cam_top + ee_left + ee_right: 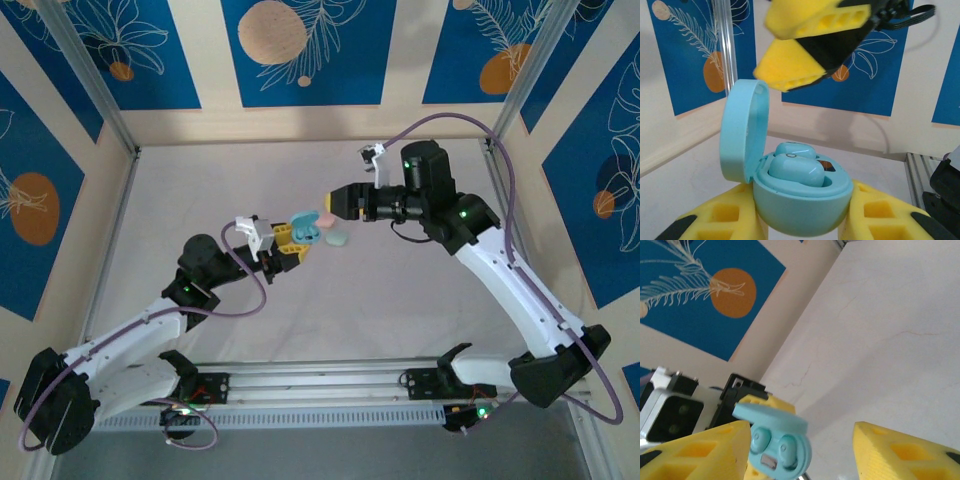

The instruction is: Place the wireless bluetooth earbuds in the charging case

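Just near a pink case (323, 217), left tool (290, 250) grips the blue case (800, 200) (lid up); right tool (801, 429) hangs released above.

White table (300, 170), blue leaf-print wall panels (345, 60)

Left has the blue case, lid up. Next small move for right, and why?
Probably nudge the round hinged lid shut with the right gripper. Both light blue plastic earbuds sit in their wells in the light blue plastic charging case, the lid stands open, and the left gripper clamps the case. The right gripper's jaws are open, empty and near the lid.
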`<move>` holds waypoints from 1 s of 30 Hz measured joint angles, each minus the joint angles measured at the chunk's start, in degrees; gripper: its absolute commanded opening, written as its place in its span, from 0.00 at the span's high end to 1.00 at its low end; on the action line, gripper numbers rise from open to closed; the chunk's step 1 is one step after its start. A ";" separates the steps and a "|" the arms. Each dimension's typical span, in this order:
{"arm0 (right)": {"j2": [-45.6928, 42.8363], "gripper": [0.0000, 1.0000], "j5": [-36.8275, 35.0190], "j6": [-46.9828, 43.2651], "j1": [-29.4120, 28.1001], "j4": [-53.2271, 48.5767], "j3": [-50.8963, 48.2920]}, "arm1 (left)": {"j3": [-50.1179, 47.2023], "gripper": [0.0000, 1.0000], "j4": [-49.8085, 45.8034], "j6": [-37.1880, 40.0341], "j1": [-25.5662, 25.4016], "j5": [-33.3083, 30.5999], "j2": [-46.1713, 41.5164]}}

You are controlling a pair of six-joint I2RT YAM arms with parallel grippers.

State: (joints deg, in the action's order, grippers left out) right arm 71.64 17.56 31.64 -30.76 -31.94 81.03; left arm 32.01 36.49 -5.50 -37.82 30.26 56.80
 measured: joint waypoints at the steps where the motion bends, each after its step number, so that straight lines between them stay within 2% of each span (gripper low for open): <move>1: 0.87 0.43 0.50 0.85 0.39 -0.09 0.42 | 0.33 0.69 -0.28 0.02 -0.17 0.24 0.17; 13: 11.39 0.42 7.54 3.34 0.35 -3.69 7.19 | 2.14 0.69 -0.96 0.37 -1.92 1.25 2.99; 30: 13.55 0.41 12.00 1.09 -1.16 -9.81 8.00 | 2.19 0.70 -0.94 1.55 -2.10 -0.35 2.91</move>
State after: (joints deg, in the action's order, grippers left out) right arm 85.19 29.56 32.73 -31.92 -41.76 89.03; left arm 34.20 35.55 -3.95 -39.92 29.91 59.70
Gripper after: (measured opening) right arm 0.587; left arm 0.314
